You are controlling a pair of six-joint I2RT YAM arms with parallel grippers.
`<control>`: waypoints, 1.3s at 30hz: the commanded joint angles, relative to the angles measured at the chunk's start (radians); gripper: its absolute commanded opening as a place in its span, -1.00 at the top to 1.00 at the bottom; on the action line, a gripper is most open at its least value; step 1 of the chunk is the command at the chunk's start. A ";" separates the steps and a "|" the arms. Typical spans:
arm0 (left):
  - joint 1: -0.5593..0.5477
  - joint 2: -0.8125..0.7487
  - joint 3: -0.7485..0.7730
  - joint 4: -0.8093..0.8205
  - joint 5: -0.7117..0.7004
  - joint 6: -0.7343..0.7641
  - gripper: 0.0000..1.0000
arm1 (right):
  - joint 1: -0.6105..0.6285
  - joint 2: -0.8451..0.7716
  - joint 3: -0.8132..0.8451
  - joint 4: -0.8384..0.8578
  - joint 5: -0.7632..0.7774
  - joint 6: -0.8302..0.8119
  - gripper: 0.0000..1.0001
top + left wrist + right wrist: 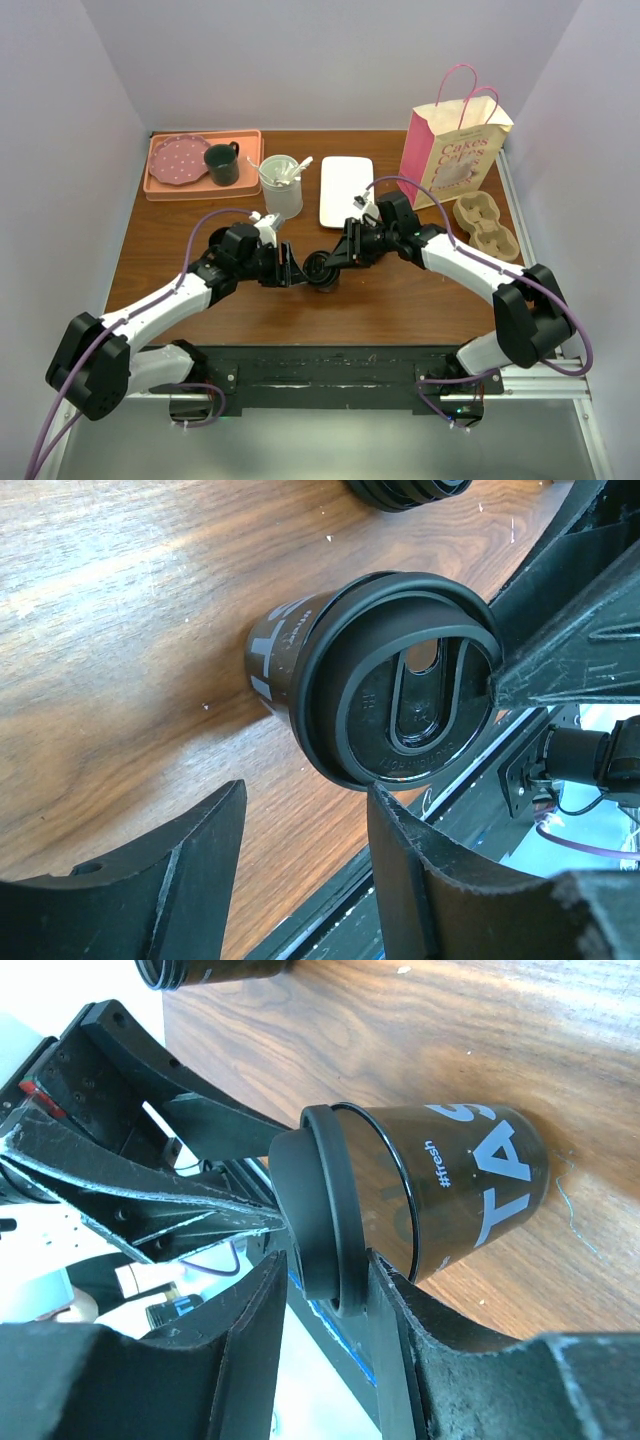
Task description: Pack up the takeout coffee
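Note:
A black takeout coffee cup (322, 272) with pale lettering stands on the wooden table between my two grippers. Its black lid (415, 695) sits on top of the cup body (470, 1190). My right gripper (325, 1260) straddles the lid's rim (315, 1200): one finger touches the rim and a small gap shows at the other, so the jaws are open. My left gripper (308, 792) stands open just short of the cup, one fingertip against the lid's edge and nothing between the fingers. From above, the left gripper (293, 270) and right gripper (338, 258) flank the cup.
A pink paper bag (455, 140) stands at the back right, with a cardboard cup carrier (487, 225) in front of it. A white rectangular plate (346, 190), a white cup of stirrers (282, 185) and a pink tray (160, 188) holding a green mug (222, 163) sit behind. Another black object (405, 490) lies nearby.

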 commanded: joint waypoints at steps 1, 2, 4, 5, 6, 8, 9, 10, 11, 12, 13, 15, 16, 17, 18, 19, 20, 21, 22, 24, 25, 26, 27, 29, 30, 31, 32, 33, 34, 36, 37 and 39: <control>0.005 0.006 0.042 0.038 0.026 0.020 -0.12 | -0.008 -0.040 -0.002 -0.007 -0.022 -0.013 0.18; 0.005 0.004 0.042 0.038 0.026 0.020 -0.12 | -0.010 -0.043 -0.002 -0.010 -0.019 -0.017 0.18; 0.005 0.006 0.047 0.040 0.027 0.021 -0.12 | -0.014 -0.046 -0.002 -0.019 -0.014 -0.020 0.17; 0.006 0.006 0.048 0.040 0.029 0.021 -0.12 | -0.014 -0.048 -0.002 -0.024 -0.008 -0.025 0.18; 0.006 0.004 0.051 0.038 0.030 0.020 -0.12 | -0.016 -0.051 -0.002 -0.025 -0.005 -0.028 0.18; 0.005 0.003 0.060 0.040 0.038 0.020 -0.12 | -0.022 -0.056 -0.002 -0.031 0.001 -0.030 0.18; 0.005 0.000 0.062 0.043 0.041 0.020 -0.13 | -0.023 -0.059 -0.002 -0.034 0.001 -0.030 0.18; 0.005 -0.003 0.067 0.044 0.043 0.018 -0.13 | -0.029 -0.060 0.000 -0.040 0.003 -0.033 0.18; 0.005 -0.005 0.070 0.044 0.046 0.018 -0.14 | -0.033 -0.063 0.001 -0.045 0.004 -0.037 0.18; 0.006 -0.002 0.070 0.044 0.047 0.020 -0.14 | -0.036 -0.063 0.001 -0.047 0.006 -0.037 0.19; 0.006 -0.002 0.073 0.044 0.047 0.020 -0.14 | -0.037 -0.068 0.001 -0.051 0.007 -0.039 0.18; 0.005 0.001 0.074 0.046 0.049 0.021 -0.14 | -0.042 -0.069 0.001 -0.060 0.010 -0.043 0.19; 0.006 0.004 0.074 0.046 0.050 0.023 -0.14 | -0.045 -0.071 0.000 -0.068 0.010 -0.048 0.19; 0.005 0.004 0.073 0.046 0.050 0.023 -0.14 | -0.046 -0.076 -0.002 -0.071 0.012 -0.051 0.19; 0.005 0.006 0.073 0.047 0.049 0.021 -0.14 | -0.046 -0.077 -0.005 -0.074 0.013 -0.053 0.19; 0.005 0.006 0.071 0.049 0.049 0.021 -0.14 | -0.048 -0.082 -0.008 -0.080 0.018 -0.053 0.19; 0.005 0.006 0.070 0.051 0.050 0.021 -0.14 | -0.049 -0.086 -0.011 -0.083 0.018 -0.057 0.19; 0.005 0.007 0.071 0.051 0.050 0.021 -0.14 | -0.049 -0.088 -0.013 -0.087 0.019 -0.056 0.19; 0.005 0.009 0.071 0.052 0.050 0.021 -0.14 | -0.049 -0.091 -0.019 -0.088 0.019 -0.057 0.19; 0.005 0.009 0.071 0.052 0.050 0.021 -0.14 | -0.049 -0.097 -0.023 -0.088 0.019 -0.054 0.18; 0.005 0.009 0.073 0.051 0.050 0.021 -0.14 | -0.051 -0.102 -0.028 -0.087 0.021 -0.053 0.18; 0.005 0.009 0.073 0.052 0.049 0.021 -0.15 | -0.051 -0.105 -0.030 -0.088 0.026 -0.051 0.17; 0.005 0.009 0.074 0.052 0.050 0.021 -0.14 | -0.051 -0.105 -0.030 -0.091 0.026 -0.053 0.17; 0.006 0.012 0.076 0.051 0.049 0.023 -0.14 | -0.049 -0.108 -0.026 -0.096 0.029 -0.054 0.15; 0.006 0.012 0.079 0.051 0.047 0.023 -0.14 | -0.049 -0.109 -0.025 -0.103 0.030 -0.056 0.15; 0.005 0.014 0.079 0.049 0.046 0.024 -0.15 | -0.051 -0.109 -0.020 -0.110 0.032 -0.059 0.14; 0.005 0.012 0.080 0.048 0.044 0.024 -0.15 | -0.049 -0.111 -0.019 -0.114 0.038 -0.062 0.15; 0.005 0.014 0.083 0.046 0.044 0.026 -0.15 | -0.053 -0.111 -0.014 -0.125 0.041 -0.065 0.14; 0.005 0.014 0.087 0.043 0.040 0.026 -0.15 | -0.053 -0.112 -0.013 -0.134 0.045 -0.071 0.14; 0.006 0.014 0.091 0.038 0.037 0.031 -0.15 | -0.053 -0.115 0.000 -0.171 0.059 -0.079 0.13; 0.006 0.014 0.093 0.035 0.034 0.032 -0.15 | -0.053 -0.117 0.006 -0.189 0.065 -0.094 0.12; 0.006 0.017 0.105 0.031 0.030 0.037 -0.16 | -0.054 -0.125 0.027 -0.241 0.084 -0.106 0.10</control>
